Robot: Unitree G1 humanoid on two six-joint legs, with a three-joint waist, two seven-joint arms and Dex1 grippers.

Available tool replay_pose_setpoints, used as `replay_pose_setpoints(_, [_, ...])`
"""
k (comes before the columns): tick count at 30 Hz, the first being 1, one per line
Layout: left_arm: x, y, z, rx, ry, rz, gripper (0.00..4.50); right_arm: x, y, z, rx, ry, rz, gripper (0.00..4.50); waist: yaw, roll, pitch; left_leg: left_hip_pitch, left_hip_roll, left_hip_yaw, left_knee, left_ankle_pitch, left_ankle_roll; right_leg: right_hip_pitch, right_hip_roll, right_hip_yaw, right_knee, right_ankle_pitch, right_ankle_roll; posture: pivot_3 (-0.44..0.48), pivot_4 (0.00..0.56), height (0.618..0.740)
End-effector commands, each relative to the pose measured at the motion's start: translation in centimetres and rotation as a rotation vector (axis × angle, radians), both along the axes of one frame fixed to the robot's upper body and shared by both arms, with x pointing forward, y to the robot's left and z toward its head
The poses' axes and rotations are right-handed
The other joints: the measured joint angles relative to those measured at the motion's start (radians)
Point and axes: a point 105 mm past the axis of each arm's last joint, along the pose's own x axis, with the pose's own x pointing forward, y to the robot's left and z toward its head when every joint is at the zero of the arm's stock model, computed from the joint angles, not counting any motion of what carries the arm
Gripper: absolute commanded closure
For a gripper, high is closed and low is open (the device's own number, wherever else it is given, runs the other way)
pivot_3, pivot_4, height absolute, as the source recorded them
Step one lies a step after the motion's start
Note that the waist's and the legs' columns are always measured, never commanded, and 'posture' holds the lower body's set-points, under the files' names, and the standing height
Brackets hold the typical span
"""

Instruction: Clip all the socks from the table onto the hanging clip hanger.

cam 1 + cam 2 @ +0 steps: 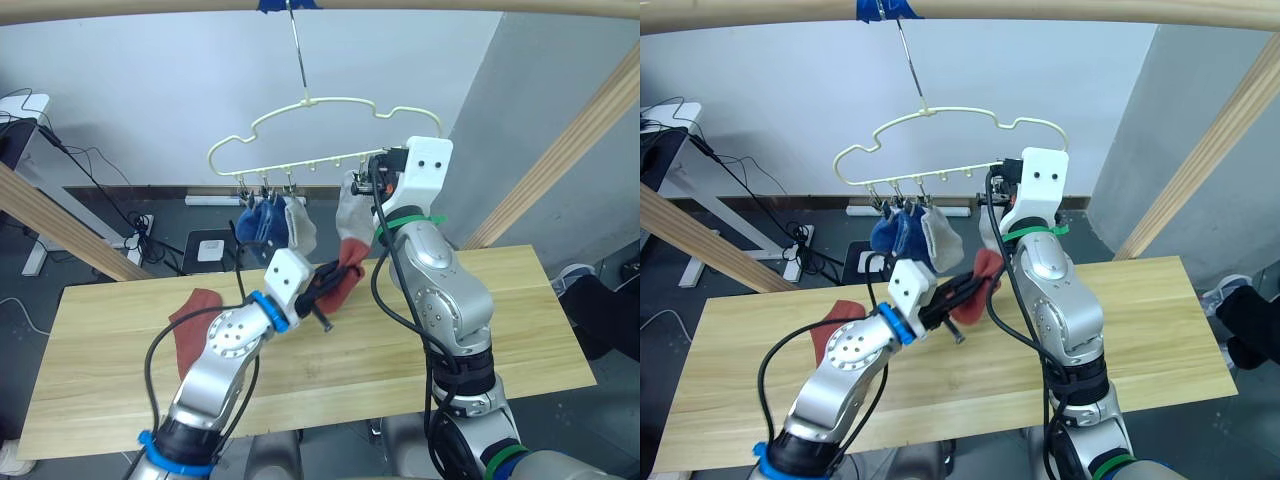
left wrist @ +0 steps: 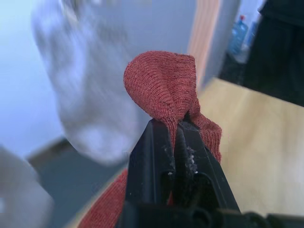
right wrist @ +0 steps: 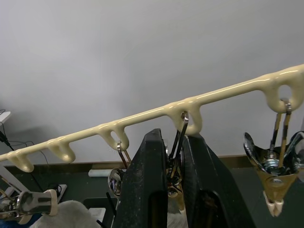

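Left eye view: four hanging socks [image 1: 268, 222]

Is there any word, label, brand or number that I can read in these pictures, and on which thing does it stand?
None can be read.
Bottle beyond the table: it may carry a label, but it is too blurred to read.
Hanger, socks and both arms: no print visible.
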Motion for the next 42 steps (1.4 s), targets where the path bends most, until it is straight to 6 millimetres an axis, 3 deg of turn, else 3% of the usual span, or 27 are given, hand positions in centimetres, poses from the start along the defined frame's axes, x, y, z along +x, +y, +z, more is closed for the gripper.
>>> replay_pose_setpoints(1, [1.0,-0.5,1.3,-0.039,-0.068,0.053,4.5,-1.6,1.4,3.4,0.093,-0.095,0.057,4.43,0.0,0.0,0.0,0.0,0.0,0.0,0.0,0.0,0.0,0.0,0.0,0.0,0.0,0.0,0.0,-0.135,0.257,0.74])
replay_pose_setpoints(4, [1.8,-0.7,1.7,-0.077,-0.08,0.098,4.5,-1.7,1.4,3.5,0.096,-0.096,0.06,4.43,-0.003,0.0,0.0,0.0,0.0,0.0,-0.001,0.0,0.0,0.0,0.0,0.0,0.0,0.0,0.0,-0.141,0.26,0.74])
replay_pose_setpoints(19, [2.3,-2.3,3.4,-0.337,0.066,0.04,4.5,-1.9,1.6,3.4,0.1,-0.082,0.076,4.43,-0.003,0.0,0.0,0.0,0.0,0.0,0.0,0.0,0.0,0.0,0.0,-0.001,0.0,0.0,0.0,-0.146,0.265,0.74])
replay_pose_setpoints(26, [1.9,-2.9,3.8,-0.411,0.137,-0.028,4.5,-1.9,1.6,3.3,0.102,-0.079,0.081,4.43,-0.003,0.0,0.0,0.0,0.0,0.0,-0.001,0.0,0.0,0.0,0.0,0.0,0.0,0.0,0.0,-0.149,0.265,0.74])
replay_pose_setpoints(30, [0.4,-4.2,3.1,-0.423,0.26,-0.15,4.5,-1.9,1.5,3.4,0.108,-0.085,0.073,4.43,-0.004,0.0,0.0,0.0,0.0,0.0,-0.001,0.0,0.0,0.0,0.0,-0.001,0.0,0.0,0.0,-0.15,0.265,0.74])
replay_pose_setpoints(42, [1.6,-2.8,3.4,-0.601,0.371,-0.082,4.5,-2.0,1.6,3.3,0.105,-0.081,0.082,4.43,-0.005,0.0,0.0,0.0,0.0,-0.001,0.0,0.0,0.0,0.0,0.001,0.0,0.0,0.0,0.0,-0.153,0.266,0.74])
